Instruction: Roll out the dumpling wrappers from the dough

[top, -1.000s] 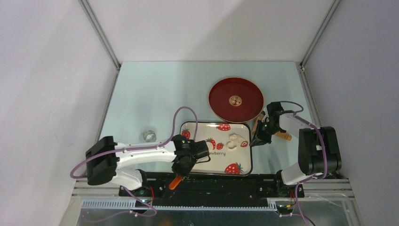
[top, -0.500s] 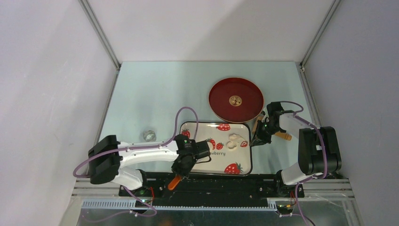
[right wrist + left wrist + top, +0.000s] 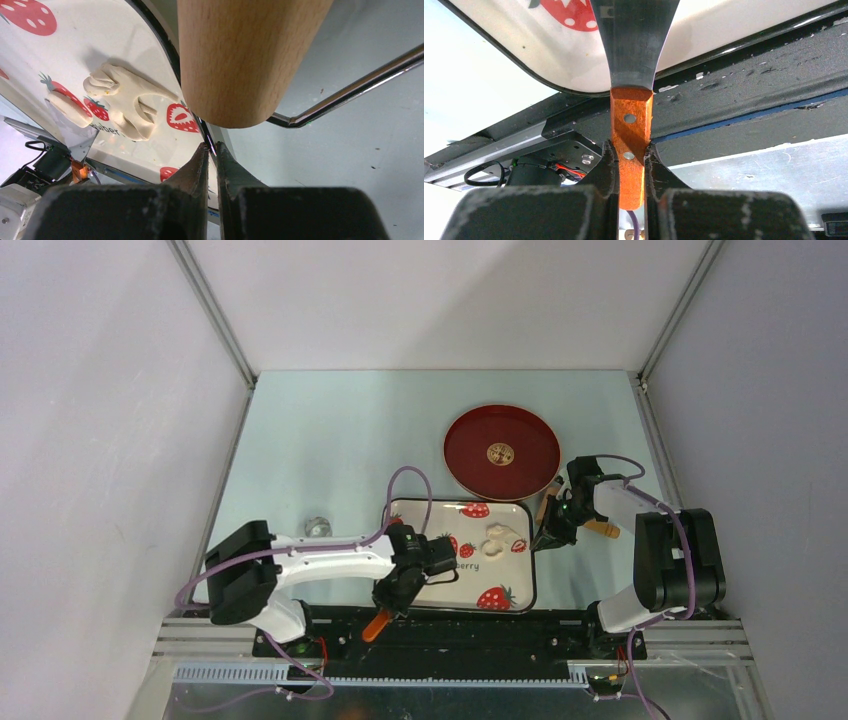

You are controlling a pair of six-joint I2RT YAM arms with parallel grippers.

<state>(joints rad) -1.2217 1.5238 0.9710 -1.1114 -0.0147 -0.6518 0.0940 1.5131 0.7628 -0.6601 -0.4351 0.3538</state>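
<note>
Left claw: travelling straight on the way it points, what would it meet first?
The left claw grips a scraper whose blade would likely meet the strawberry plate first; height unclear.

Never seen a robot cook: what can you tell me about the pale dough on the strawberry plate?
The dough is a soft-looking, cream-white lump, creased and folded, with a smaller piece beside it. It lies on the strawberry plate, toward its right edge. Only the plate touches it.
</note>
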